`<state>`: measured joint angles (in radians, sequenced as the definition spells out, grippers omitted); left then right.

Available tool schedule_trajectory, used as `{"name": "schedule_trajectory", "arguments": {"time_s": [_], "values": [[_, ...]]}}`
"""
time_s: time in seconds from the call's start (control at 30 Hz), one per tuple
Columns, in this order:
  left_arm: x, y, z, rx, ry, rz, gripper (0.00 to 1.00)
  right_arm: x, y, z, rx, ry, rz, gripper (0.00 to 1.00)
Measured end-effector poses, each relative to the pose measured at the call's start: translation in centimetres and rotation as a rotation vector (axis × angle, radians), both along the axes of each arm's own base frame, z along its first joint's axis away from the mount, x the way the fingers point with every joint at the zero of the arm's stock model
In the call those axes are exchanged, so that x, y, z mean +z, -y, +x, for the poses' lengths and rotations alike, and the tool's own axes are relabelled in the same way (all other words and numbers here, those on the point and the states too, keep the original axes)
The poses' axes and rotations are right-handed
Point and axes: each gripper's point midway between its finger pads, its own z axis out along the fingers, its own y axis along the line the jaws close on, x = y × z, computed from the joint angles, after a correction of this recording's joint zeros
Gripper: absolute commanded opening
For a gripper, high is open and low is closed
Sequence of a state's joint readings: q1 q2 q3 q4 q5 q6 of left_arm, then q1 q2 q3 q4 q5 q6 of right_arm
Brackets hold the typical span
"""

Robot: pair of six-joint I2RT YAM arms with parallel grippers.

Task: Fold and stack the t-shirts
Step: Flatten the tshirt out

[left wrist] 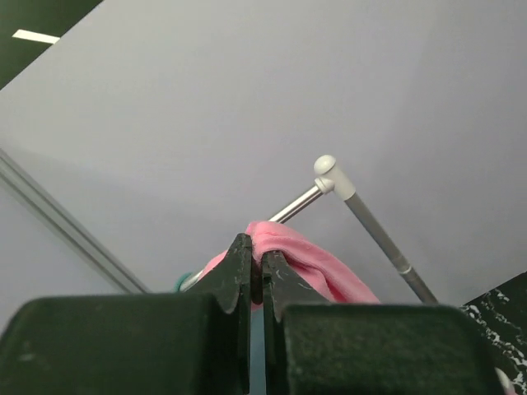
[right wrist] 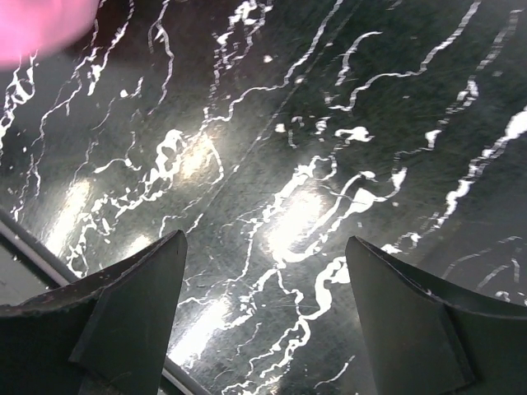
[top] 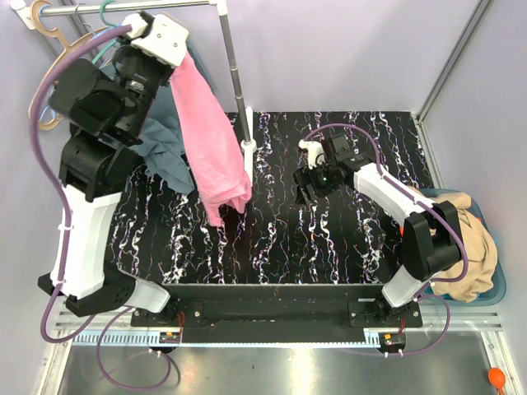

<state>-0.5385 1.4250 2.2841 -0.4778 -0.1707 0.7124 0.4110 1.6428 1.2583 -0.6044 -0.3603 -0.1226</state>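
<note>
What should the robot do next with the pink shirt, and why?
Probably bring the open right pincer left to pinch the dangling bottom of the pink shirt. The left pincer, shut on its top, holds it high, so it hangs bunched.

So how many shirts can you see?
3. The pink shirt hangs from the left gripper, a teal-blue shirt is beside it, and a tan shirt fills the bin on the right. More may hide underneath.

Walls [top: 346, 49]: pale lilac, behind left gripper [left wrist: 256, 247].
Table [right wrist: 370, 99]: glossy black, white-veined, under right gripper [right wrist: 263, 243].
Rack [left wrist: 375, 228]: metal rail, just beyond left gripper.
</note>
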Motion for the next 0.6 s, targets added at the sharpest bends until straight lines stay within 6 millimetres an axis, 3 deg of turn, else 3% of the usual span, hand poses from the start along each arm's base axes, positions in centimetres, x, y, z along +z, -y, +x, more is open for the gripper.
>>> {"name": "schedule_trajectory", "arguments": {"time_s": [0.13, 0.27, 0.43, 0.5, 0.6], "values": [[-2.3, 0.4, 1.9, 0.039, -0.040, 0.046, 0.00, -0.3, -1.4, -1.0, 0.042, -0.020, 0.010, 0.84], [-6.2, 1.4, 4.1, 0.059, -0.122, 0.108, 0.00, -1.0, -3.5, -2.4, 0.106, -0.059, 0.022, 0.82], [-10.2, 1.7, 5.3, 0.081, -0.199, 0.177, 0.00, -1.1, -4.6, -1.7, 0.125, -0.067, 0.020, 0.80], [-10.9, 1.6, 5.1, 0.089, -0.215, 0.193, 0.00, -0.9, -4.6, -1.2, 0.119, -0.050, 0.013, 0.80], [-10.4, 2.2, 4.4, 0.081, -0.202, 0.199, 0.00, -0.7, -4.2, -0.6, 0.105, -0.022, -0.014, 0.79]]}}
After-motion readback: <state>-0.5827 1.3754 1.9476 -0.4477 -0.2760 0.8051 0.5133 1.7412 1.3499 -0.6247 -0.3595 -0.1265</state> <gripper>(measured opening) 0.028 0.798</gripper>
